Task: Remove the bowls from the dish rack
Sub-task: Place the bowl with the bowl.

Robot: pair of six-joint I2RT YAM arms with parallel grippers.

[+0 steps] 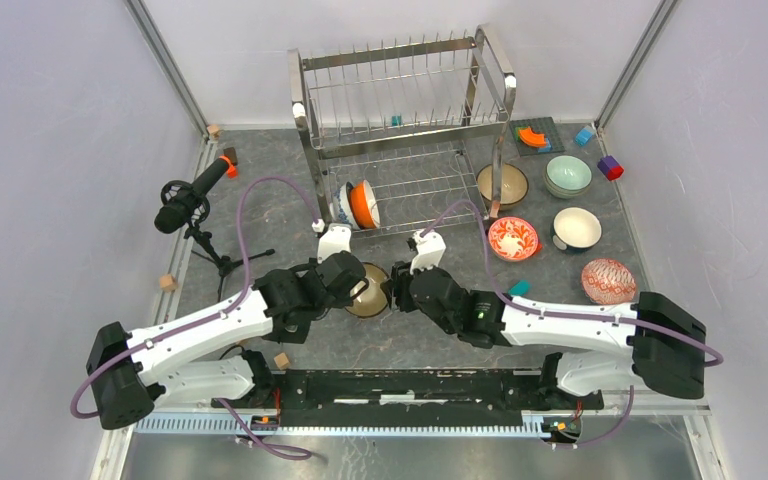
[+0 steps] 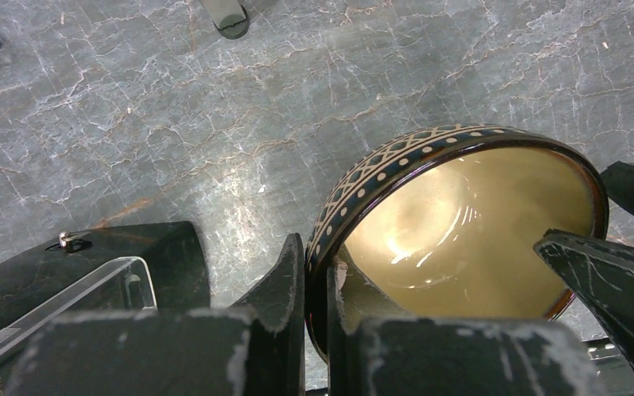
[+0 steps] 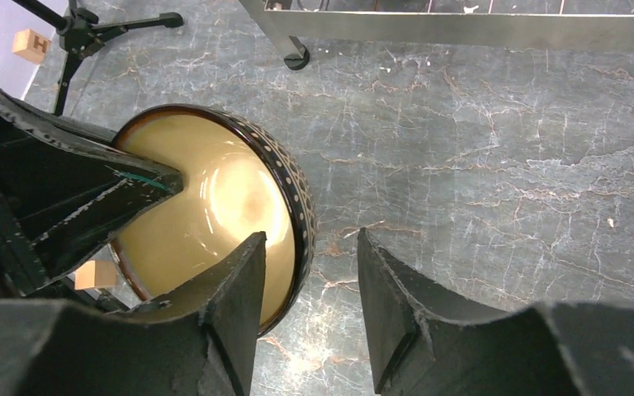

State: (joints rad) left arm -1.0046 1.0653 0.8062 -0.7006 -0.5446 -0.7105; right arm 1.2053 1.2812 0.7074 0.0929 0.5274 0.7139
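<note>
between the two arms, before the dish rack [image 1: 304,110], we see the brown-gold bowl [image 2: 462,223]: our left gripper [image 2: 318,266] pinches its rim tight, while our right gripper [image 3: 309,247] straddles the opposite rim, jaws apart.

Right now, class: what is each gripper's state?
Left gripper: closed on the brown-gold bowl rim.
Right gripper: open, straddling that bowl's rim, not gripping.

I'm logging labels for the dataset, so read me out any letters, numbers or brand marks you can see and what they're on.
"H": on the small wooden block by the microphone stand.
Other wooden blocks in the top view: too small to read.
Bowls and dish rack: no lettering visible.
</note>
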